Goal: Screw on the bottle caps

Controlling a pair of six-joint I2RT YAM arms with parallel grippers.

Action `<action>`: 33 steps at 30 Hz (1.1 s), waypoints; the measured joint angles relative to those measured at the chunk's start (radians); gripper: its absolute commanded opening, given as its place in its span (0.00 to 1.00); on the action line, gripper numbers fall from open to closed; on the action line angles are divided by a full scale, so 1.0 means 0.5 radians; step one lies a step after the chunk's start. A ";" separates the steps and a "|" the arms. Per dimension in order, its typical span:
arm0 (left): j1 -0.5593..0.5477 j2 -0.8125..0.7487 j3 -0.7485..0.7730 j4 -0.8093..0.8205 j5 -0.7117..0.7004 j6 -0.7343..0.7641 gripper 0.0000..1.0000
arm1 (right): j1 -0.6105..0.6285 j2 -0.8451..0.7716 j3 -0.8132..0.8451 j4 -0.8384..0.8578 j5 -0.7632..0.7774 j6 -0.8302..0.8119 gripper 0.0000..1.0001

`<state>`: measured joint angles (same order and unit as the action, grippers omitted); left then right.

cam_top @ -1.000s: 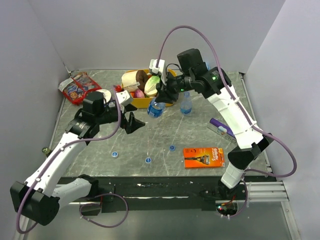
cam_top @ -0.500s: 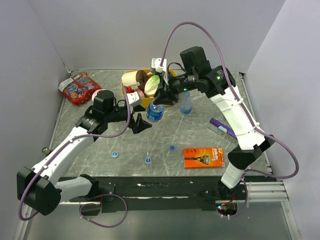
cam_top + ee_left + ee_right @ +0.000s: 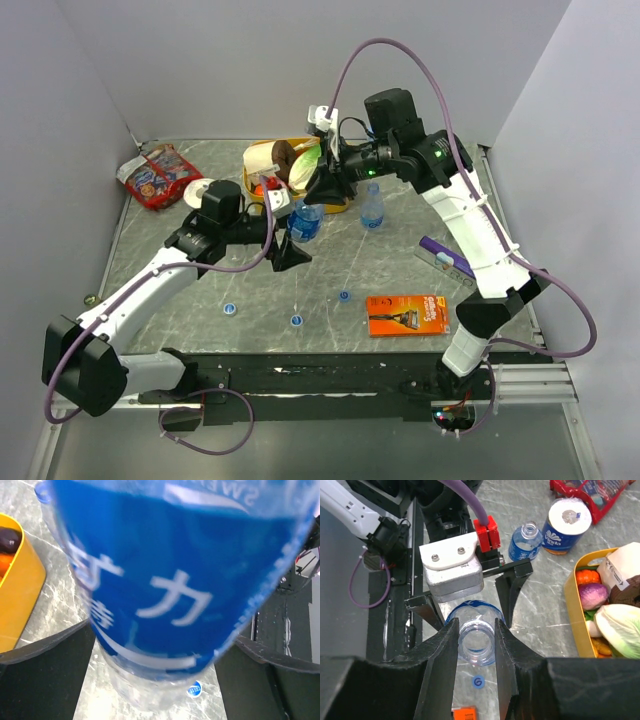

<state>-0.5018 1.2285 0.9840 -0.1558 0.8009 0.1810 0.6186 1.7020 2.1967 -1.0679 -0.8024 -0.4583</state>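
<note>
- Nearest the arm bases, three blue bottle caps (image 3: 296,320) lie loose and flat on the table (image 3: 400,270), spread in a shallow row. Taken from the held bottle, they sit at about 7, 6 and 5 o'clock, all well apart from it.
- An orange razor box (image 3: 407,314) lies flat at about 4 o'clock from the same bottle, with a purple packet (image 3: 443,255) just beyond it.
- The left gripper (image 3: 288,250) has its fingers spread wide, one on each side of the lower body of the held bottle. Whether either pad touches the plastic I cannot tell, as the blue label fills the left wrist view.
- The held bottle (image 3: 305,222) is in the air, well above the middle of the table, with its mouth uncapped.
- The right gripper (image 3: 476,647) comes in from 1 o'clock and pinches that bottle at the neck, a finger on either side of the open mouth.
- A second bottle (image 3: 372,207) stands alone at 3 o'clock.
- A third bottle (image 3: 525,542), mouth open, stands just beside a toilet roll (image 3: 200,192) at 9 o'clock.
- A yellow tub (image 3: 283,206) of toy food sits at 12 o'clock.
- A red snack bag (image 3: 158,175) lies at 10 o'clock, by the far left corner.
</note>
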 measured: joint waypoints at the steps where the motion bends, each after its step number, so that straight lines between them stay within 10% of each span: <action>1: 0.000 0.000 0.000 0.011 0.000 -0.004 0.93 | 0.000 0.000 0.000 0.003 -0.010 0.005 0.00; 9: 0.000 0.025 0.000 0.048 0.033 -0.005 0.66 | -0.003 -0.002 -0.049 0.041 -0.023 0.021 0.04; 10: 0.000 0.025 0.000 0.043 0.037 0.000 0.63 | -0.003 -0.002 -0.050 0.045 -0.021 0.027 0.12; 14: 0.000 0.021 -0.001 0.040 0.049 0.031 0.54 | -0.002 -0.002 -0.047 0.050 0.008 0.064 0.99; 20: 0.000 -0.064 -0.031 -0.018 -0.045 0.040 0.01 | -0.108 -0.089 -0.111 0.127 0.122 0.098 1.00; 26: 0.031 -0.234 -0.030 -0.140 -0.334 0.070 0.01 | -0.370 -0.433 -0.498 0.175 0.156 -0.082 0.84; 33: 0.288 -0.465 -0.021 -0.193 -0.565 -0.011 0.01 | 0.027 -0.459 -1.139 0.144 0.341 -0.844 0.75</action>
<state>-0.3580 0.9962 0.9733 -0.2523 0.5182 0.1757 0.6323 1.4723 1.6272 -0.9958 -0.6319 -0.8803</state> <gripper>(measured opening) 0.667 0.747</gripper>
